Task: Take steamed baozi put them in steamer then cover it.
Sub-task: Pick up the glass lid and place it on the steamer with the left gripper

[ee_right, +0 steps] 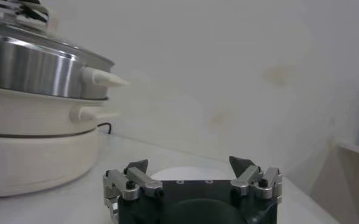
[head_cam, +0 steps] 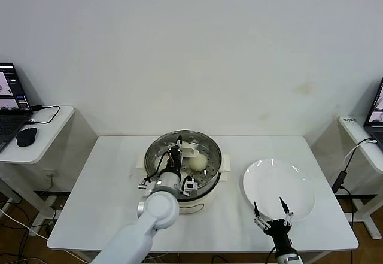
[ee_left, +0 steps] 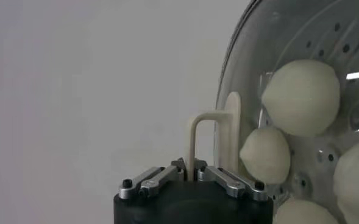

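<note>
We see the white table (head_cam: 108,174) first, with the steamer (head_cam: 157,148) standing near its middle: a shiny steel pot on a white base with small side handles. The cover (ee_left: 246,73), clear glass with a metal rim, sits on the pot, and through the glass the left wrist view gives us the steamed baozi (ee_left: 301,97), four cream-white buns lying on the perforated tray (only one shows plainly from the head view). To the robot's right of the steamer lies a flat white plate (head_cam: 278,186), apart from the pot.

The left gripper (head_cam: 175,156) reaches in over the steamer from the near side, and we find its jaws pressed together on the cover's cream handle (ee_left: 211,137), which rises as a thin loop straight from between the fingers (ee_left: 231,180).

The right gripper (head_cam: 272,211) hovers at the near edge of the plate, well apart from the steamer, its jaws spread wide with nothing between them. In the right wrist view the steamer's side stands off beyond that gripper's fingers (ee_right: 247,168).
</note>
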Robot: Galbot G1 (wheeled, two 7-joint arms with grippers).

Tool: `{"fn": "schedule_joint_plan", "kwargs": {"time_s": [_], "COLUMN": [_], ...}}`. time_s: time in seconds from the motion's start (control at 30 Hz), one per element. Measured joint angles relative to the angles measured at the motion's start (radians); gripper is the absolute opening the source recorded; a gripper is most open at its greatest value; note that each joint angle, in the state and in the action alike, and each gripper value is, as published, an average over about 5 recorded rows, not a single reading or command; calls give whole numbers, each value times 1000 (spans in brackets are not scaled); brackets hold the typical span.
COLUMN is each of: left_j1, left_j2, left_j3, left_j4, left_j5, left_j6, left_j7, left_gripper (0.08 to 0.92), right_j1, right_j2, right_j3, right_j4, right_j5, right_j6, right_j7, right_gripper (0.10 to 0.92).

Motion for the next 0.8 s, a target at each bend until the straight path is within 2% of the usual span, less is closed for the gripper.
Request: {"fn": "schedule_joint_plan", "kwargs": {"time_s": [0.23, 0.53, 0.8], "left_j1": [6, 40, 149], "left_j2": [-11, 14, 68], "left_j3": [-5, -25, -74], "left_j4": [5, -45, -174], "left_j5": [0, -22, -79], "left_j6": [-4, -4, -29], "left_j7": [-4, -18, -54], "left_gripper": [173, 419, 652], "right_j1": [0, 0, -7], "right_j2": [-5, -6, -18], "right_j3": [-1, -7, -12], "right_j4": [-4, -7, -7], "right_j5": [1, -1, 5], "right_j6": [1, 2, 5], "right_j7": [-2, -4, -5], "right_gripper": [822, 822, 823]}}
